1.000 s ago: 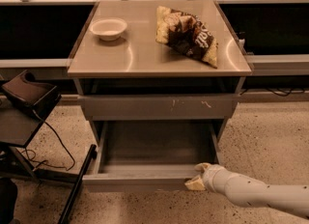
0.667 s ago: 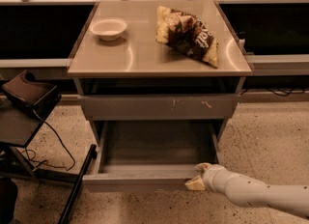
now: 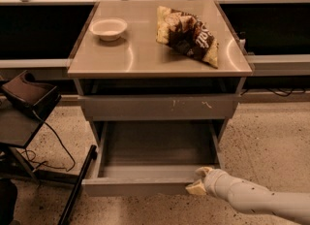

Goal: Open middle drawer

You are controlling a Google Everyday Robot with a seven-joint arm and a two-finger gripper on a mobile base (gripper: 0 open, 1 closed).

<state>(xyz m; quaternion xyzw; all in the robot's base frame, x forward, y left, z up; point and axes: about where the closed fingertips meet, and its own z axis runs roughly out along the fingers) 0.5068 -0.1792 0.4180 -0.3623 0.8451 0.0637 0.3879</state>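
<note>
The middle drawer [image 3: 145, 186] is pulled far out of the grey cabinet, and its empty inside [image 3: 155, 146] shows from above. Its plain front panel runs along the bottom of the camera view. My gripper [image 3: 198, 180] is at the right end of that front panel, touching its top edge. My pale arm [image 3: 256, 200] reaches in from the lower right. Above the open drawer is a taller grey front with white scratch marks [image 3: 189, 105], standing slightly forward of the cabinet frame.
On the cabinet's top [image 3: 145, 54] are a white bowl [image 3: 109, 27] at the left and a chip bag [image 3: 189, 35] at the right. A dark stand [image 3: 29, 98] with a cable and a black leg [image 3: 77, 185] stands close to the drawer's left. Speckled floor [image 3: 271, 141] lies to the right.
</note>
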